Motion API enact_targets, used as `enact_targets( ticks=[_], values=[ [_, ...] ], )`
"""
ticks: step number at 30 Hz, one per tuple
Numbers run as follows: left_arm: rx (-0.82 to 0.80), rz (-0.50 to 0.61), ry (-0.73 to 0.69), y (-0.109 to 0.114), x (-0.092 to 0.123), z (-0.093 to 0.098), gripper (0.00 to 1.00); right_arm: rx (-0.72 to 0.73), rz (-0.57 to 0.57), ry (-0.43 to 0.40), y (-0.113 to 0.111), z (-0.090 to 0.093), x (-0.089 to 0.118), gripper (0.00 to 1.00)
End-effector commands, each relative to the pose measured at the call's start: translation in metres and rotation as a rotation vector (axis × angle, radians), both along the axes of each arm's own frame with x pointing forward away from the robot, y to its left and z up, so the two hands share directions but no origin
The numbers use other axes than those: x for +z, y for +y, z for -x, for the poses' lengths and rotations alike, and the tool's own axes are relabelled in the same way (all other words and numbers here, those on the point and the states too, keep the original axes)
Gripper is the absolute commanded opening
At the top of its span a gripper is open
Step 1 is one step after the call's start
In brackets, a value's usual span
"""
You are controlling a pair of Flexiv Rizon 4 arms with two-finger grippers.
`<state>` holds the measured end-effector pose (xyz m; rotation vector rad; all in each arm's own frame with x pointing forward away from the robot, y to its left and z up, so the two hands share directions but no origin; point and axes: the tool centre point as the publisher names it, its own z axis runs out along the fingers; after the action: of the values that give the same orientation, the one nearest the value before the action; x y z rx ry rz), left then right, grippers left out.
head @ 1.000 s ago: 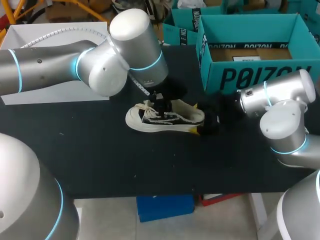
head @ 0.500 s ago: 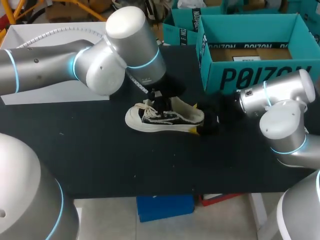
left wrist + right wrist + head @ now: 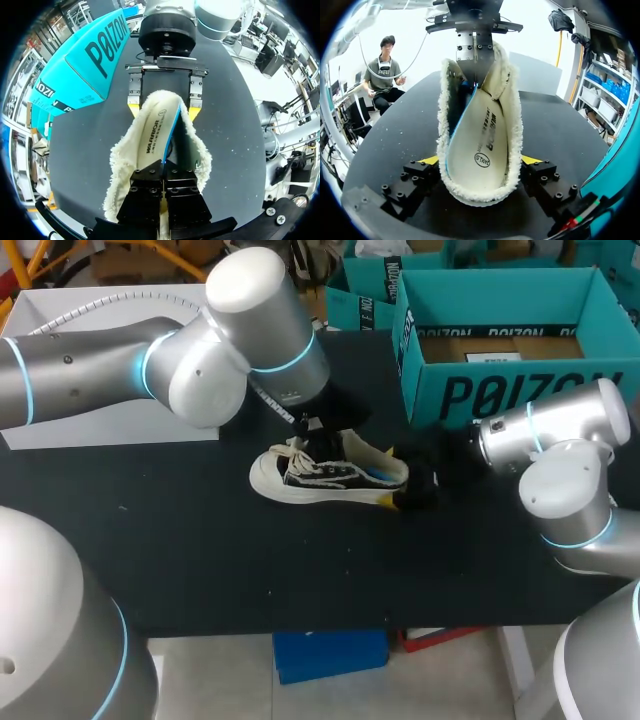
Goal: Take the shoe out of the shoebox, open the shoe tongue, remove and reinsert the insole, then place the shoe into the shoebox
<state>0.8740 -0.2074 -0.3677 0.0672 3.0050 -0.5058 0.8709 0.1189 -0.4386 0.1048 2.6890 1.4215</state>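
A black low-top shoe (image 3: 330,478) lies on its side at the middle of the black table (image 3: 200,540), toe toward 9 o'clock and heel toward 3 o'clock, its white laces (image 3: 298,454) loose over the tongue. The teal shoebox (image 3: 500,390) stands open at about 1 o'clock from the shoe, well apart from it, near the table's far edge.

The left arm (image 3: 100,370) comes in from 9 o'clock, and the left end effector (image 3: 318,428) sits at the shoe's mouth, at its 12 o'clock side. In the left wrist view its two black fingers are pressed together with the long edge of the insole (image 3: 156,135) pinched between them. That edge is lifted clear of the shoe's floor so that the insole stands tilted and its blue underside shows, while the rest lies inside the fleecy lining (image 3: 470,192).

The right arm (image 3: 560,440) comes in from 3 o'clock. The right end effector (image 3: 412,488) is at the heel, its fingers spread wide and one yellow tip against each side of the heel, so the shoe is clamped between them. The left end effector points down into the shoe's mouth, the right one along the length of the shoe.
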Motion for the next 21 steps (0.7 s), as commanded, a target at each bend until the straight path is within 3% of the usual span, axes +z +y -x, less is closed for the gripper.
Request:
enact_targets(
  ticks=[1, 21],
  values=[
    [-0.001, 0.011, -0.001, 0.002, 0.002, 0.001, 0.00, -0.002, 0.002, 0.001, 0.004, 0.000, -0.004, 0.00],
    [0.016, 0.035, -0.010, 0.012, 0.006, 0.005, 0.00, -0.002, 0.002, 0.001, 0.004, 0.000, -0.004, 0.00]
  ],
)
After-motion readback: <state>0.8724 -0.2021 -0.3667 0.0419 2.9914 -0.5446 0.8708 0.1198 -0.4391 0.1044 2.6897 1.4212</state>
